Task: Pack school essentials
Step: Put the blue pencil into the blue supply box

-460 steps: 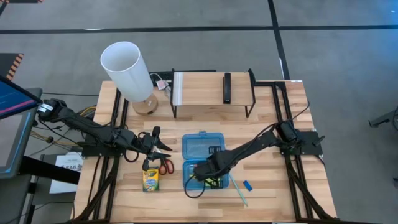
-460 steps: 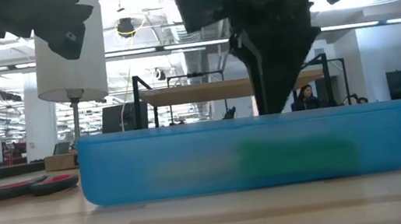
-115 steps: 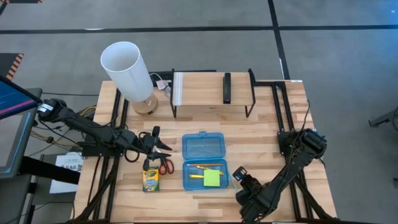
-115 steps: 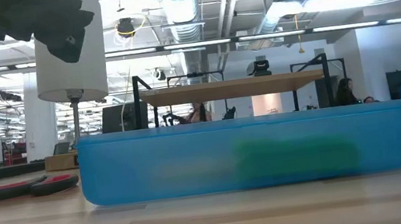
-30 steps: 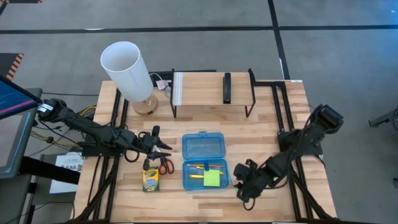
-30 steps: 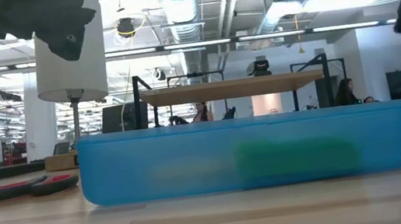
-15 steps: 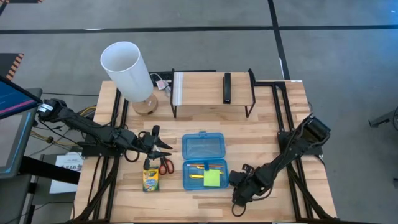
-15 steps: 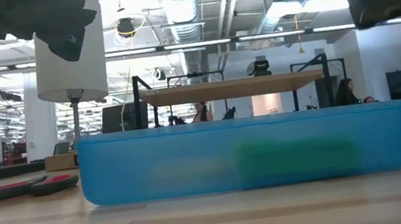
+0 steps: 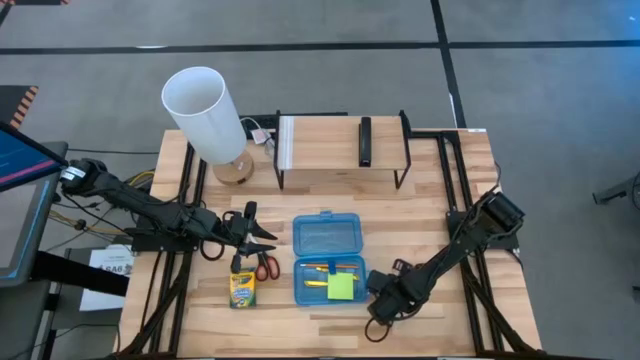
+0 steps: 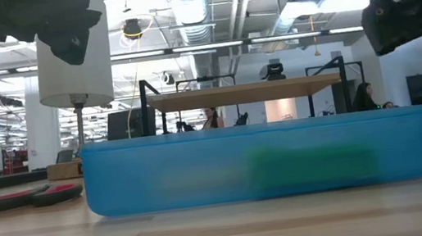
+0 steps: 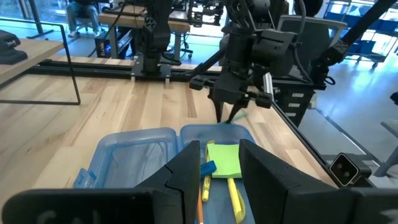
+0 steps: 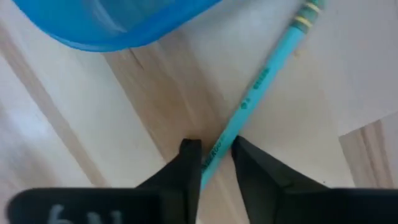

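The job looks partly done from where I stand. The open blue case (image 9: 329, 258) already holds the lime sticky-note pad (image 9: 342, 286), an orange pencil (image 9: 326, 270), yellow markers (image 9: 318, 284) and, in the left wrist view, a small blue eraser (image 11: 208, 168). The right claw (image 12: 210, 155) is down on the counter (image 9: 420, 215) just beside the case, its fingers parted and straddling the teal pen (image 12: 261, 99), not yet clenched on it. Left of the case, the crayon box (image 9: 242, 290) and red-handled scissors (image 9: 266, 267) lie unpacked, near the idle left claw (image 9: 248, 229), its fingers released. So 3 items remain, I'd judge.
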### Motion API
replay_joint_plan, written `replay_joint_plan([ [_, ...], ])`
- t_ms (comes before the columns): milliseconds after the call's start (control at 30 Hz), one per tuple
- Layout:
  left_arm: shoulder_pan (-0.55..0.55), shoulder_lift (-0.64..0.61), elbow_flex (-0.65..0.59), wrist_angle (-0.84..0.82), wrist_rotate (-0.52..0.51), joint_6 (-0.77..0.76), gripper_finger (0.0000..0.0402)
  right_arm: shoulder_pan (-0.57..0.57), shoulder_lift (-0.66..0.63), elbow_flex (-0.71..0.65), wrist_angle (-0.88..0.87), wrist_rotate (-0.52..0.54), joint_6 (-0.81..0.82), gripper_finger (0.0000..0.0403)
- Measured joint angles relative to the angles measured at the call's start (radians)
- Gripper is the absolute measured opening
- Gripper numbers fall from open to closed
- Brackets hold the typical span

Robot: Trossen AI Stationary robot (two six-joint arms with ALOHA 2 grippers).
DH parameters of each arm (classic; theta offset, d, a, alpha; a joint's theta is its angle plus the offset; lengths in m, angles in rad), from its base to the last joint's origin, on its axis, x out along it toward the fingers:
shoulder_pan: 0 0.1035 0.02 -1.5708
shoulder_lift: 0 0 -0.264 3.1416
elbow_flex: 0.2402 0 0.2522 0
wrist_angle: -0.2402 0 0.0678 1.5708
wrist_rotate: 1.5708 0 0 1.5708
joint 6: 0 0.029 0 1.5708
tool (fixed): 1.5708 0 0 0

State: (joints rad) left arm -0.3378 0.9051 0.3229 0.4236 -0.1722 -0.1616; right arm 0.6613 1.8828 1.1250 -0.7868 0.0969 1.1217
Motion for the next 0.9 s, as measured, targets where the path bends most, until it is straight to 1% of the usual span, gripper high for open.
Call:
replay_joint_plan([
  [133, 0.000, 0.000, 0.000, 0.000, 0.000, 0.000, 0.0098, -0.011, 0.000, 0.001, -0.019, -0.039, -0.027, 0.0071],
  [267, 0.000, 0.000, 0.000, 0.000, 0.000, 0.000, 0.0098, -0.022, -0.002, 0.001, -0.024, -0.052, -0.046, 0.0019],
  [300, 0.000, 0.000, 0.000, 0.000, 0.000, 0.000, 0.0098, -0.024, -0.006, 0.001, -0.025, -0.061, -0.045, 0.0013],
  [467, 0.000, 0.000, 0.000, 0.000, 0.000, 0.000, 0.0098, -0.035, -0.014, -0.001, -0.081, -0.080, -0.010, 0.0014],
  [567, 0.000, 0.000, 0.000, 0.000, 0.000, 0.000, 0.0098, -0.036, -0.023, -0.010, -0.176, -0.087, 0.006, 0.0005],
  [633, 0.000, 0.000, 0.000, 0.000, 0.000, 0.000, 0.0098, -0.036, -0.028, -0.007, -0.205, -0.086, 0.020, 0.0005],
  [733, 0.000, 0.000, 0.000, -0.003, 0.000, 0.000, 0.0098, -0.035, -0.056, -0.008, -0.277, -0.086, 0.037, 0.0002],
  [900, 0.000, 0.000, 0.000, -0.005, 0.000, 0.000, 0.0098, -0.035, -0.135, -0.006, -0.299, -0.040, 0.068, 0.0001],
])
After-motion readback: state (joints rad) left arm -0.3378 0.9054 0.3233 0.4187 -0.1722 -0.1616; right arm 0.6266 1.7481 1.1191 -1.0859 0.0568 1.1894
